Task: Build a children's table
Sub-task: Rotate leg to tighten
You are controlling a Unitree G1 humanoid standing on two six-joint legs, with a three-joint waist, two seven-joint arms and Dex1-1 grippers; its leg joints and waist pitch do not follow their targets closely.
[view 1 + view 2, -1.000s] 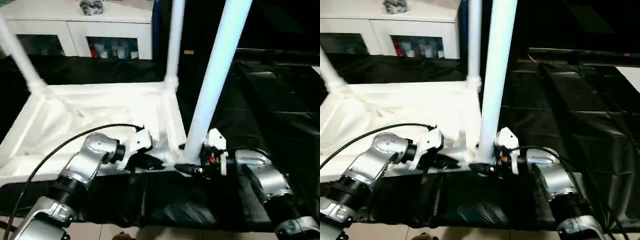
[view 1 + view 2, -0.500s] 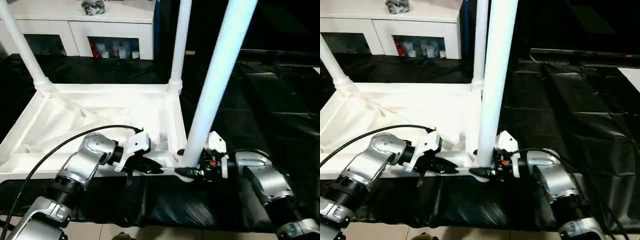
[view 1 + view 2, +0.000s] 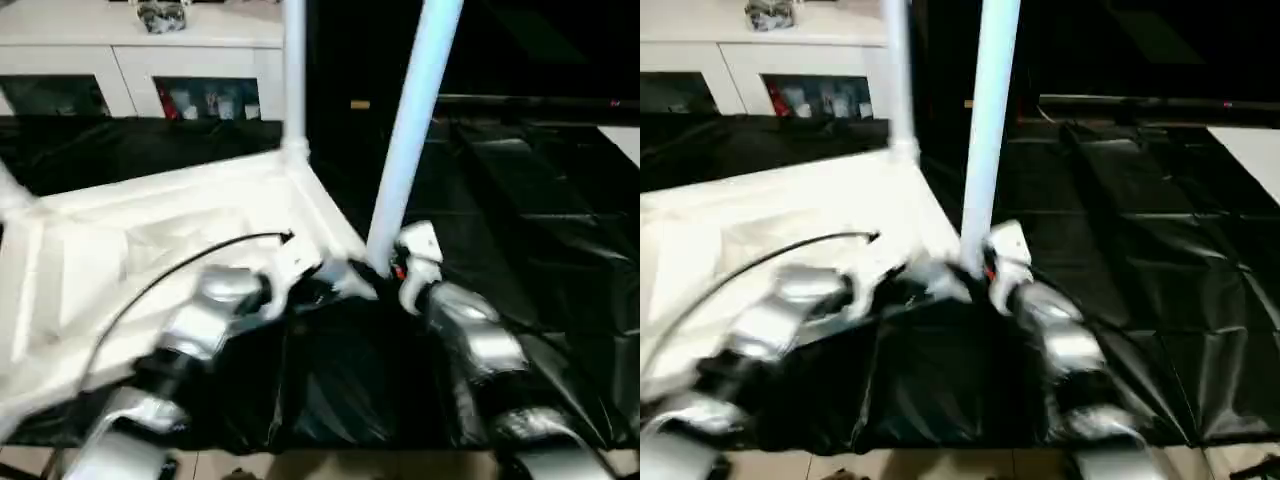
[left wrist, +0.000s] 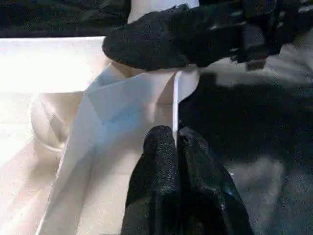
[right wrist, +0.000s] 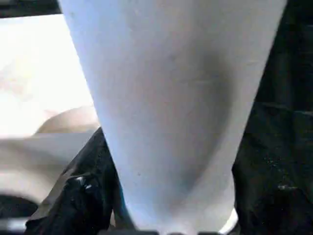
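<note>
The children's table (image 3: 150, 230) lies upside down on the black-draped work surface (image 3: 540, 200), ribbed side up, its near right corner well back from the surface's front edge. The near leg (image 3: 410, 130) rises upright from that corner socket; another leg (image 3: 293, 70) stands at the far corner. The right gripper (image 4: 166, 41) probably clamps the near leg's base, as the left wrist view shows. The left gripper (image 4: 175, 142) has its fingers pressed together, pinching the table's thin rim. Open black cloth lies to the right.
</note>
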